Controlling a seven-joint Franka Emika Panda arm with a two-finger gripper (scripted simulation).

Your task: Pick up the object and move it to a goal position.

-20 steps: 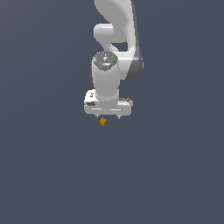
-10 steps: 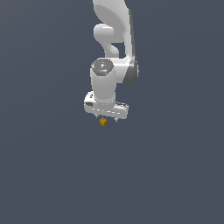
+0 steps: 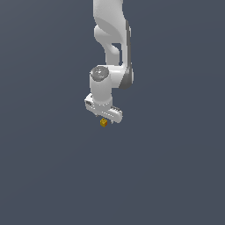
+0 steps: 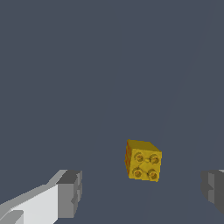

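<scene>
White arm reaching down, pincer (image 4: 141, 192) spread wide

Flat, uniform slate-grey backdrop (image 3: 176, 176) fills both views. No visible seam between floor and wall. Even, soft lighting, with only faint tonal streaks in wrist view.

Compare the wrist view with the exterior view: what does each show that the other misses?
Only the wrist view shows the four round studs on one face of the block and the tool with its grey fingertips spread wide, clear of the block. Only the exterior view shows the white arm descending from above. Both show the block just beyond the tool against plain dark grey.
</scene>
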